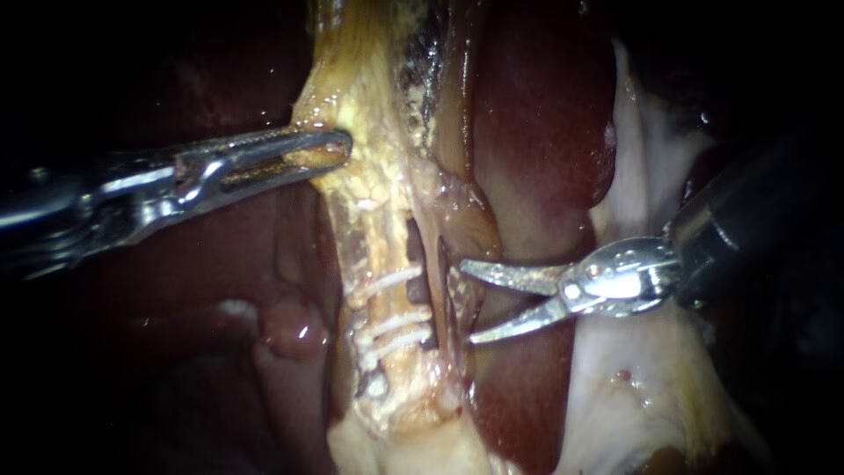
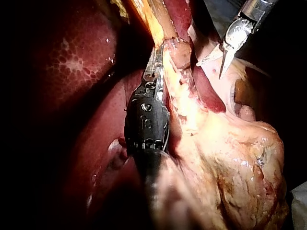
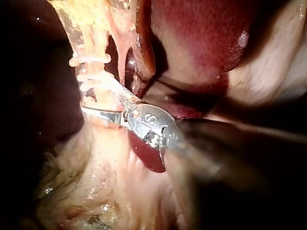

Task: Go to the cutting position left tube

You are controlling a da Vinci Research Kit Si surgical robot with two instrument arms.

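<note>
The left tube (image 1: 376,242) runs nearly straight up and down through the middle of the endoscope view, a pale yellow cord crossed by three white clips (image 1: 393,321), one above and two close together below it. My left instrument (image 1: 332,148) comes in from the left edge. Its jaws are clamped on the yellow tissue (image 1: 369,105) at the upper middle of the frame, above the clips, and seem to hold that band taut. My right instrument (image 1: 468,301) reaches in from the right edge and ends in two slim blades. They stand apart with nothing between them, pointing leftward, so they lie almost square across the tube's long axis. Their tips sit just right of a thinner strand (image 1: 444,303), and a dark slit separates that strand from the clipped tube. So the target lies to the left of the blades, past that strand, level with the stretch between the upper clip and the lower pair. The right instrument is clearly the nearer one. By my reckoning it needs a short leftward advance without catching the strand. Dark red liver (image 1: 545,132) fills the background.
</note>
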